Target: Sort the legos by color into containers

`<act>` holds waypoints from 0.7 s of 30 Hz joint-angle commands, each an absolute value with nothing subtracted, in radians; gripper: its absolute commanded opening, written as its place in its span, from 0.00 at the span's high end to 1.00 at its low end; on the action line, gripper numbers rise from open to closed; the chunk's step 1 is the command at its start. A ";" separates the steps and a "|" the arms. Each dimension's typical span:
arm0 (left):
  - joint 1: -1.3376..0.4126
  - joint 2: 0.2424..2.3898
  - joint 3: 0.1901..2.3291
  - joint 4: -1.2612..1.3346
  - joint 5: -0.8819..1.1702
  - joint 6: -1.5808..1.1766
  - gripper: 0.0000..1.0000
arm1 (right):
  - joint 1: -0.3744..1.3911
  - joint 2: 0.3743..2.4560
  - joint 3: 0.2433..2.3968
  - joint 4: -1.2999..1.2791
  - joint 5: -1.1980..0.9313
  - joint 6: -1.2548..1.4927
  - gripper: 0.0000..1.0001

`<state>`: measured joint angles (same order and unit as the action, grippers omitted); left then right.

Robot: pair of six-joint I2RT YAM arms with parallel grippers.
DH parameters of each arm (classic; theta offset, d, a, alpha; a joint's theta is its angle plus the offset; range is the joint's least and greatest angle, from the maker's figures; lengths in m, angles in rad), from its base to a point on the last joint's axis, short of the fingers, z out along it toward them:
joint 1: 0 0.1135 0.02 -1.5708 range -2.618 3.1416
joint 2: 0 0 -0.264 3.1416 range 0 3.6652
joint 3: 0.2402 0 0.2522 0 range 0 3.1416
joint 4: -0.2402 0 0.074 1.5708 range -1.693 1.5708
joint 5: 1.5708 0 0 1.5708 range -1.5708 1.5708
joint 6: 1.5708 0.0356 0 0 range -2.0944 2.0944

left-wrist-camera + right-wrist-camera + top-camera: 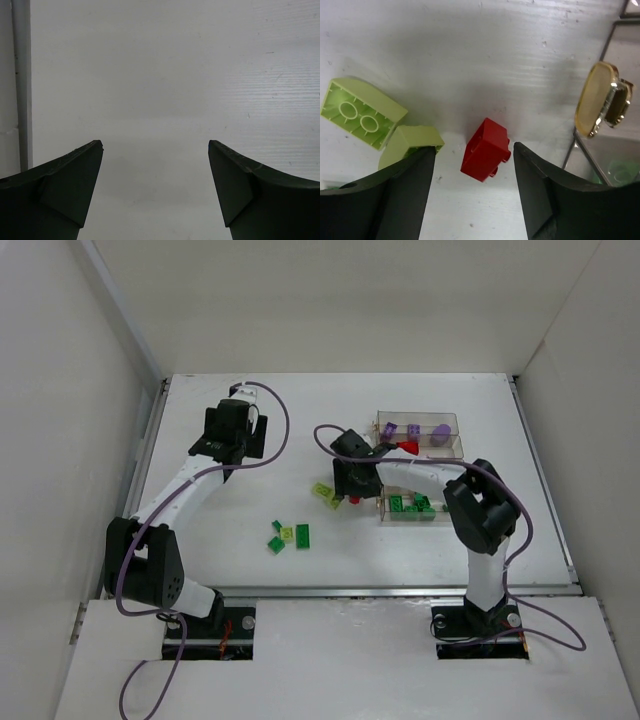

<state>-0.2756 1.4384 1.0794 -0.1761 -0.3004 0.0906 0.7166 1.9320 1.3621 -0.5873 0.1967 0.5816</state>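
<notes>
- Clear, smooth-walled bins [448, 418] at the table's 3 o'clock: purple bricks [412, 429] in the farthest, a red piece [408, 447] next, green bricks [410, 505] in the nearest.
- Right gripper [474, 147] is spread astride a glossy red brick [486, 149] on the table, with a gap at the brick's 9 o'clock side.
- Lime bricks [357, 112], one hollow side up, lie at its 9 o'clock.
- Left gripper [155, 145] is spread, holding nothing.

A white table [400, 560] bears scattered legos [288, 535] and the containers [458, 436].
</notes>
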 commanded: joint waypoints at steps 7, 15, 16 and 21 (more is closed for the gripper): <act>-0.279 1.394 1.086 -0.160 -0.290 0.072 0.16 | 0.716 1.971 1.442 -0.557 0.183 0.539 0.61; -0.279 1.404 1.086 -0.160 -0.281 0.072 0.16 | 0.716 1.948 1.477 -0.557 0.153 0.502 1.00; -0.279 1.404 1.086 -0.160 -0.281 0.072 0.16 | 0.716 1.933 1.486 -0.557 0.153 0.502 1.00; -0.279 1.413 1.086 -0.160 -0.272 0.072 0.16 | 0.716 1.894 1.554 -0.581 0.153 0.451 1.00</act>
<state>-0.2756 1.4384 1.0794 -0.1761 -0.2768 0.0883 0.7162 1.9610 1.4860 -0.5797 0.1593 0.4934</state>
